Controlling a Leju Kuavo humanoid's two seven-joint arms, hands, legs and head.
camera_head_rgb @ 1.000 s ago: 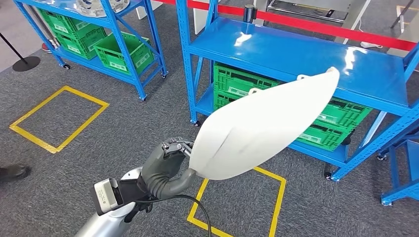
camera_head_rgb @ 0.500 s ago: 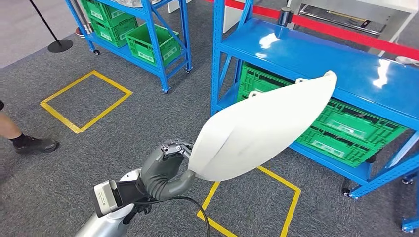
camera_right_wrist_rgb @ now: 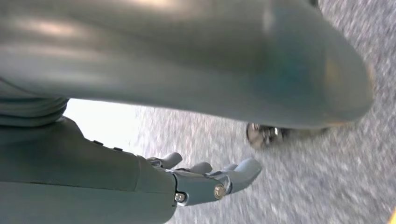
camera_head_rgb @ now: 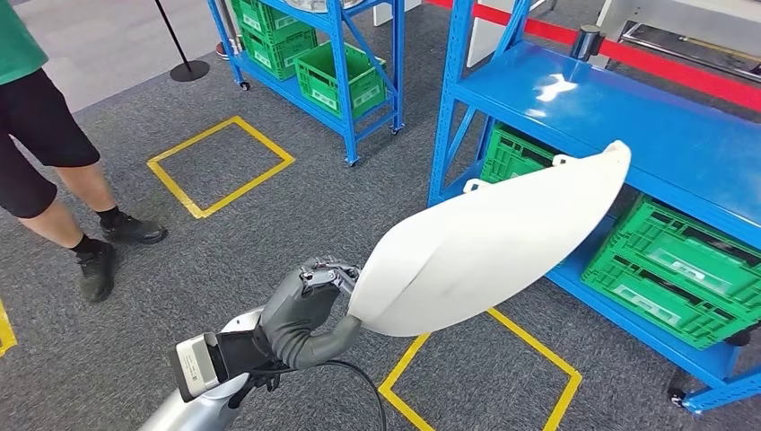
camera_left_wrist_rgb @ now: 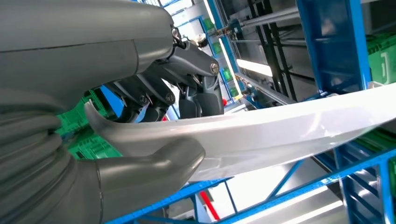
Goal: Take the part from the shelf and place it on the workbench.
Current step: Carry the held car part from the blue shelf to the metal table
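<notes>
The left hand (camera_head_rgb: 310, 310) pinched the white part (camera_head_rgb: 489, 242) as the view swung past the blue bench (camera_head_rgb: 628, 135); the right hand (camera_right_wrist_rgb: 205, 179) hung loosely spread, empty. Carrying continued.

The right hand (camera_right_wrist_rgb: 205, 179) hangs over grey carpet (camera_right_wrist_rgb: 327, 186), its fingers (camera_right_wrist_rgb: 243, 170) loosely spread and holding nothing. A small metal wheel (camera_right_wrist_rgb: 261, 134) (blurred) sits on the carpet beyond it.

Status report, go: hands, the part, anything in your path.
Left hand grips white part at its broad end, held in the air. Right hand empty, fingers apart. Blue shelf ahead; person standing left.
</notes>
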